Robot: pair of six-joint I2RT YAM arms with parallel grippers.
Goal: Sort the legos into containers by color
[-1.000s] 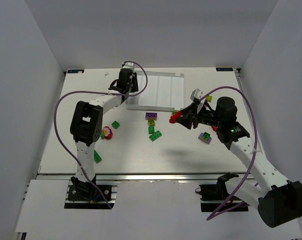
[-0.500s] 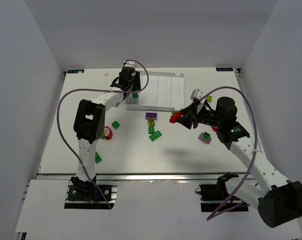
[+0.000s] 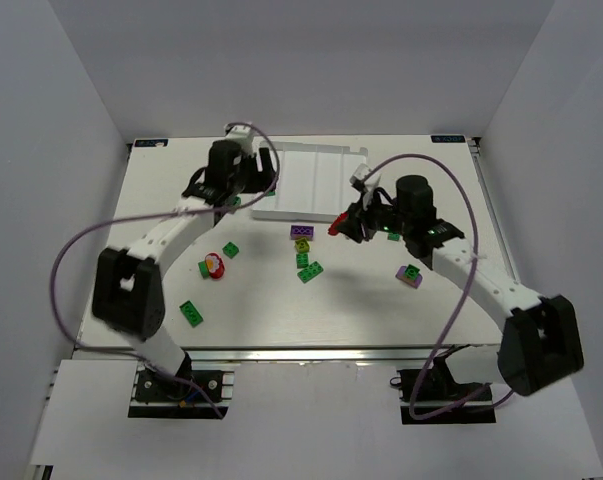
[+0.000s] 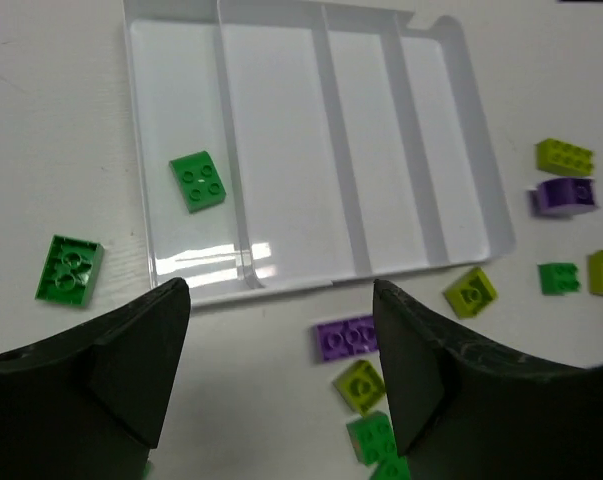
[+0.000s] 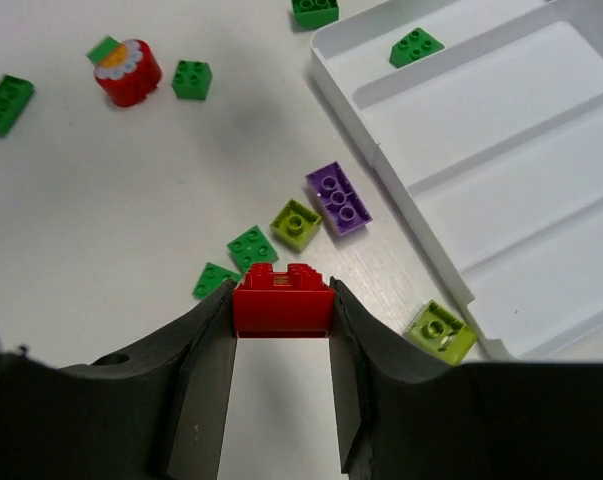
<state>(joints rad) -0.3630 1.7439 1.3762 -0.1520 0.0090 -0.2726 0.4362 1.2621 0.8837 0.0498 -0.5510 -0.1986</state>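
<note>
The white tray (image 3: 321,170) lies at the back of the table, its four narrow compartments side by side. One green lego (image 4: 197,181) lies flat in the leftmost compartment (image 5: 415,46). My left gripper (image 4: 278,330) hovers open over the tray's left edge, with nothing between its fingers. My right gripper (image 5: 283,310) is shut on a red lego (image 5: 283,298), held above the table off the tray's right front corner (image 3: 338,228). A purple lego (image 4: 347,337) and a yellow-green lego (image 4: 360,385) lie in front of the tray.
Loose legos lie in front of the tray: green ones (image 3: 310,271) (image 3: 191,312) (image 3: 231,249), a green one left of the tray (image 4: 69,269), a yellow-green one (image 5: 440,331), a purple one topped with green (image 3: 409,275). A red round piece with a flower (image 3: 213,265) stands left.
My left gripper has opened, left the green lego in the tray's leftmost compartment, and risen. My right arm has carried the red lego left toward the tray.
</note>
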